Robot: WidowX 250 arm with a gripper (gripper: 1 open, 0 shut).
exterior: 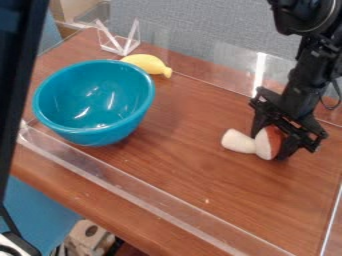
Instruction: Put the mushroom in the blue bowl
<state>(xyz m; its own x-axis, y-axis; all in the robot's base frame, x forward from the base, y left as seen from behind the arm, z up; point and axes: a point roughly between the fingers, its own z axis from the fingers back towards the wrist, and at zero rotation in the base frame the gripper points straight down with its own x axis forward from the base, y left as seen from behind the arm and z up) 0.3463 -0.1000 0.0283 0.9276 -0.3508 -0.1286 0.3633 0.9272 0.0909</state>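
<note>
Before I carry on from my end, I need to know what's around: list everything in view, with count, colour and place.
bowl: one, teal-blue, left side of the table
mushroom: one, white stem and reddish-brown cap, right of the bowl, cap in the gripper
banana: one, yellow, behind the bowl
table: one, reddish-brown wood, under the bowl, banana and mushroom
clear edging: transparent, along the near and far edges of the table
wire-like frame: one, white, far left corner
wall panel: one, grey, behind the table
gripper: one, black, right side, shut on the mushroom's cap
arm: one, black, upper right
</note>
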